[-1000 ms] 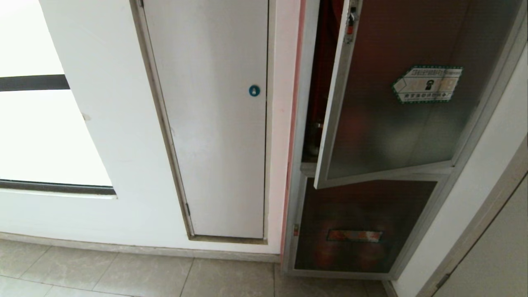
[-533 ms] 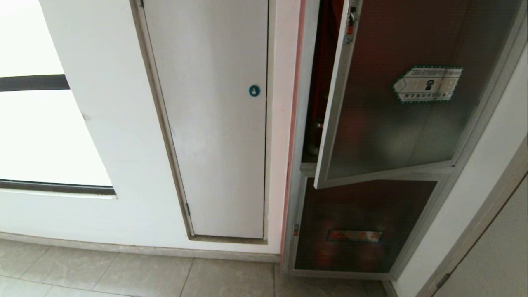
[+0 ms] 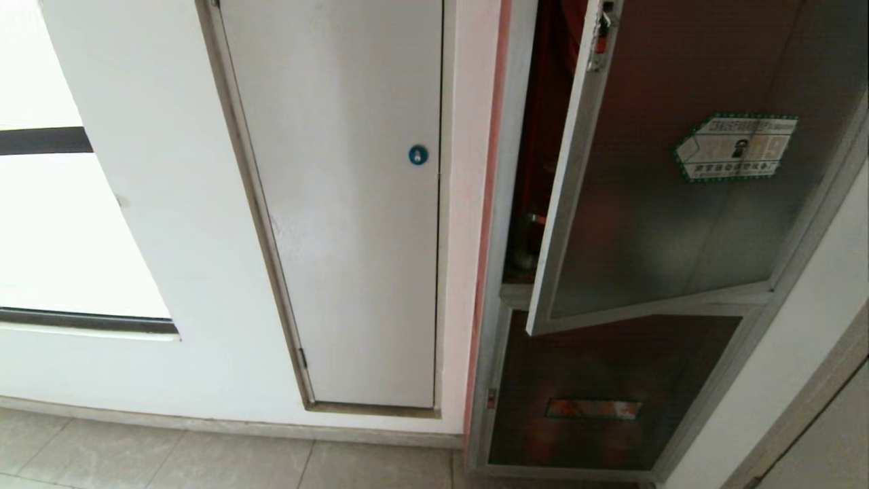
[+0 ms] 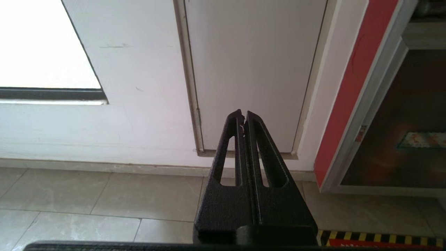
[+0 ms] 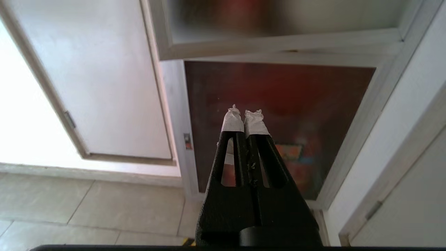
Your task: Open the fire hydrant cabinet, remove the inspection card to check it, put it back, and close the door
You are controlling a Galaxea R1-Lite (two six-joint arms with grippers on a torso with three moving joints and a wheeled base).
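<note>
The silver-framed dark tinted glass door (image 3: 672, 183) hangs ajar off the red-lined fire hydrant cabinet (image 3: 536, 136). Facing the wall beside that cabinet, the left gripper (image 4: 243, 116) and the tape-tipped right gripper (image 5: 244, 116) are both closed, holding nothing.

Most of the fire hydrant cabinet (image 3: 536, 170) interior behind the door (image 3: 679, 170)

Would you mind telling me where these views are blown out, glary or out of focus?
Head view: the window at left is blown out white, and the door glass carries a soft grey sheen around its sticker. Left wrist view: the window is pure white again. Right wrist view: the door's glass is badly blurred, and the far left edge washes out.
</note>
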